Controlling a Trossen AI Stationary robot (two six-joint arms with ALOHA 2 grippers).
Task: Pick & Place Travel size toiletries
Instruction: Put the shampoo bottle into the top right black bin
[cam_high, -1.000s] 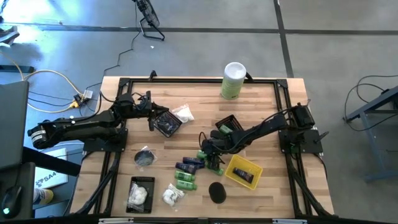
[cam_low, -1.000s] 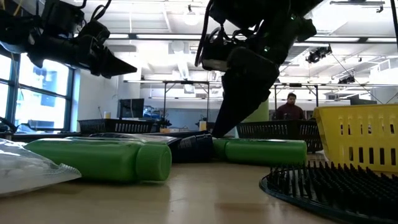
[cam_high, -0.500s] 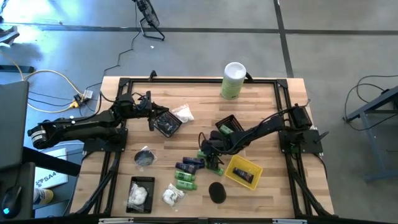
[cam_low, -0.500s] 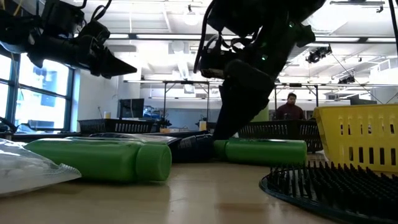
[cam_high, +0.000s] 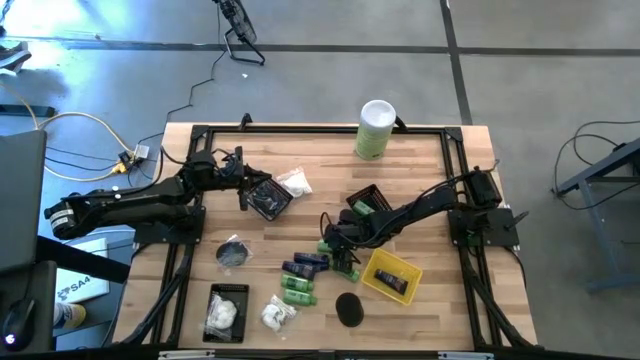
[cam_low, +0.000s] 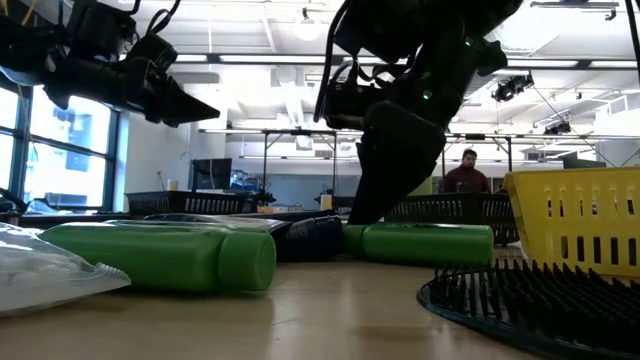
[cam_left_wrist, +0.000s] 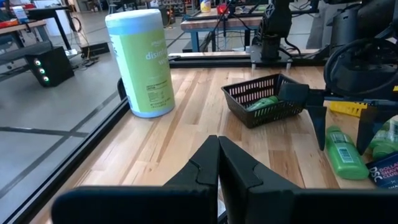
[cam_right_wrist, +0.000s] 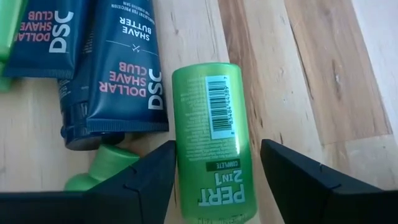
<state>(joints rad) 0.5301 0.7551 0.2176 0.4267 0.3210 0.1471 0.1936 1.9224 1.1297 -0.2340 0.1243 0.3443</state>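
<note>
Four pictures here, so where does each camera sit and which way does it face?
High: overhead, looking down on the table, both arms.
Low: table height, facing the room; arms above.
Left wrist: past shut left gripper toward canister.
Right wrist: down between open right gripper onto green bottle.
Shared: high and left wrist show the canister.

The wooden table (cam_high: 420, 175) carries green bottles (cam_high: 297, 291), navy tubes (cam_high: 305, 263), baskets (cam_high: 390, 276), packets (cam_high: 294, 183) and a canister (cam_high: 375, 129).
</note>
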